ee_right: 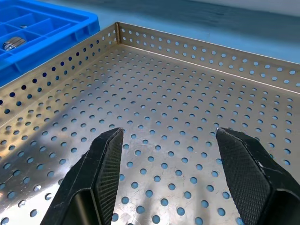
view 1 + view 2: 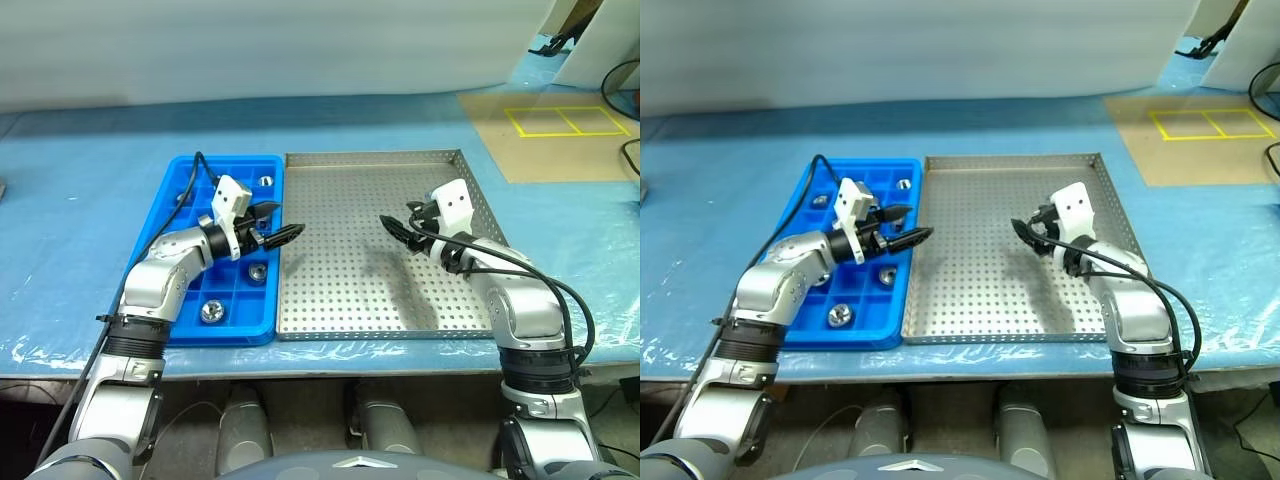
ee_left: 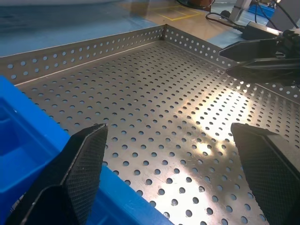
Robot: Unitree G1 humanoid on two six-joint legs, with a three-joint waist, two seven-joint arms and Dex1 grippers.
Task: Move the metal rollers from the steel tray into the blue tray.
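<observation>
On a blue-covered table, seen from the head camera's left eye, the blue tray lies touching the left side of the steel tray. No roller shows on the steel tray's perforated floor; the metal rollers sit in separate compartments of the blue tray, two near its far end, two towards the near end and at least one more near the middle. The left gripper hangs over the seam between the trays, pointing right, its fingers spread wide with nothing between them. The right gripper hovers over the right half of the steel tray, pointing left, its fingers parted and empty. Every visible roller lies to the left of both grippers, so the left arm is much the nearer; judging by this, the transfer looks finished or nearly so, with nothing left to pick up in plain sight.

From the right eye, the same layout appears, and about six rollers can be counted in the blue tray.

Looking along the left wrist, two dark fingers stand well apart over bare perforated steel, the blue rim just beside one; the other gripper's fingers show at the far side.

Looking along the right wrist, parted fingers frame bare steel floor, and beyond the left rim a roller rests in a blue compartment, a detail the left wrist camera lacks.
</observation>
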